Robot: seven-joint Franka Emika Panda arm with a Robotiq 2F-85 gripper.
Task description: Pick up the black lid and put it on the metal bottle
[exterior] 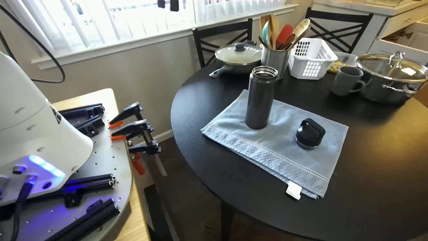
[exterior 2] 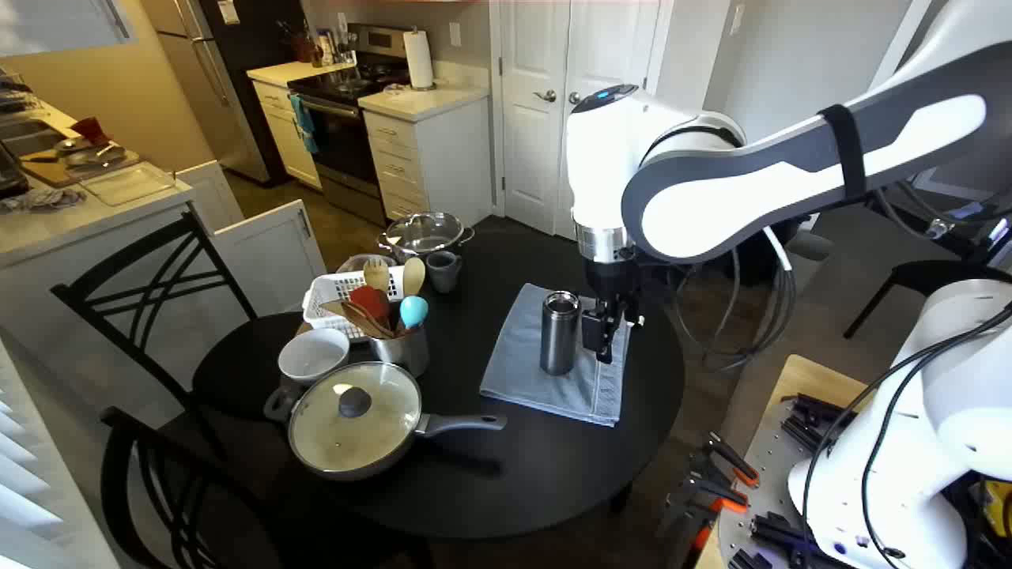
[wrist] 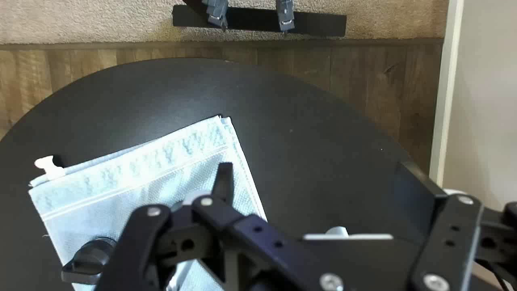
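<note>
Wrist view: your black two-fingered metal gripper (wrist: 317, 171) gapes empty; rounded black plastic-looking lid (wrist: 92, 254) sits handle-up on folded pale-blue cloth (wrist: 125, 202), presumably for easy grasping.

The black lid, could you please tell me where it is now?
In an exterior view, the black lid sits on the blue towel, right of the metal bottle; the wrist view shows it at lower left.

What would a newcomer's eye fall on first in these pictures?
Probably the bottle, standing open on the towel, and the black lid, apart from it on the same towel. Then the arm, across the upper right of an exterior view, and the red utensil in the holder.
</note>
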